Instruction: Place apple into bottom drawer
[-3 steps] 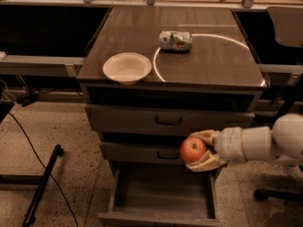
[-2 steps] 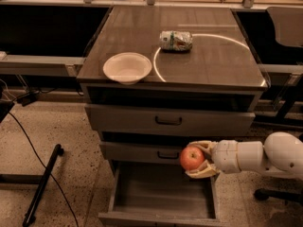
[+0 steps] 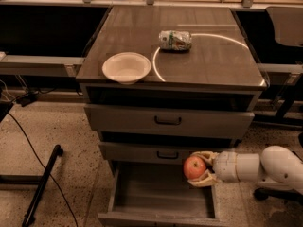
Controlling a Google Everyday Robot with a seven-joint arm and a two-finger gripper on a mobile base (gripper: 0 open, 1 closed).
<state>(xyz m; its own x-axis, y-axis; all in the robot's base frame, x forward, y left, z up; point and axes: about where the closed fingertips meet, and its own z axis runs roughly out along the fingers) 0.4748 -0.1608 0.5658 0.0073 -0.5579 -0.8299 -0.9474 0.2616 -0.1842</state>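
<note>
Camera view, lower right: my gripper [image 3: 201,169] is grasping the apple [image 3: 194,168] tight, right above the open bottom drawer [image 3: 161,193].

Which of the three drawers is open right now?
The bottom drawer, pulled out; the top drawer and middle drawer are shut. The hand holds the apple over it.

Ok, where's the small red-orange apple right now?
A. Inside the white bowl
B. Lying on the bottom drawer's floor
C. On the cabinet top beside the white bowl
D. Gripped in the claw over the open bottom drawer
D: the small round red-orange apple is clamped in the claw, over the right part of the open grey bottom drawer, not resting on its floor.
</note>
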